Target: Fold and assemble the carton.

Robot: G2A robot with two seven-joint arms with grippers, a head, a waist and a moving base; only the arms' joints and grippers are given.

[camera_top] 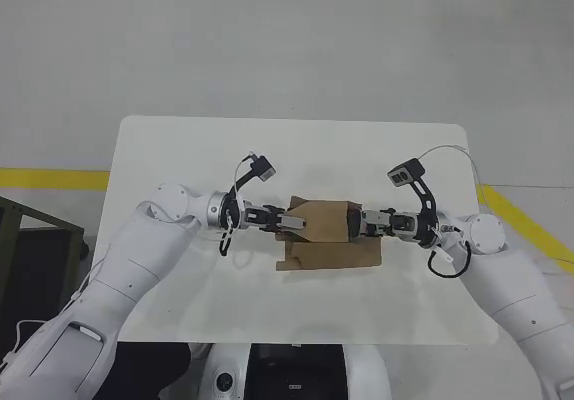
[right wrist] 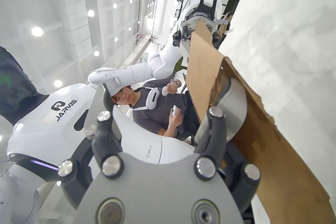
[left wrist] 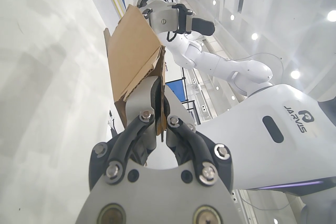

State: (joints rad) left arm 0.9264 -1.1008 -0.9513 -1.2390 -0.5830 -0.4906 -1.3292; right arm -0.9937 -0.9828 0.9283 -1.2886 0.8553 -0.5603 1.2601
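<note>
The left gripper (left wrist: 157,89) pinched the carton (left wrist: 131,57) at nine o'clock; the right gripper (right wrist: 169,89) gaped wide at three. Assembly looked barely half done.

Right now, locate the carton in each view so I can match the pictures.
Top view: carton over the white table, between the left gripper and right gripper.
Left wrist view: clamped in the left gripper's fingers, stretching to the right gripper.
Right wrist view: against one finger of the right gripper, running toward the left gripper.
Shared landmark: white table.

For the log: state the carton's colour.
Plain brown corrugated cardboard carton, clearest in the left wrist view.
</note>
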